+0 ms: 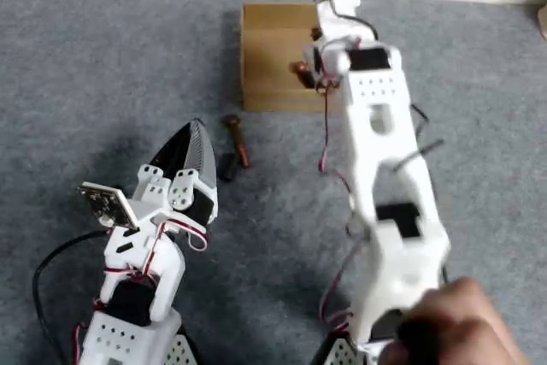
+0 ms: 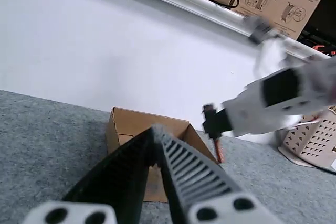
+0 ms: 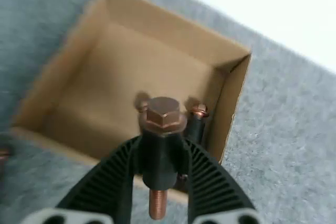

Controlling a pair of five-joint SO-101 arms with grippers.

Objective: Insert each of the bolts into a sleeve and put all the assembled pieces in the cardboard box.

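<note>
Over cardboard box (image 3: 168,24), right hand (image 3: 161,148) clamps sleeved bolt (image 3: 163,116) (wrist view: second piece (image 3: 198,113) inside); left hand (image 2: 156,136) together.

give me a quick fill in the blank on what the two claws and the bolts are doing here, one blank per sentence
1. The right claw is shut on a bolt seated in a black ___.
2. That piece hangs over the open cardboard ___.
3. The left claw is ___, with nothing in it.
4. The loose bolt on the carpet lies nearer the ___ claw.

Missing words: sleeve; box; shut; left.
</note>
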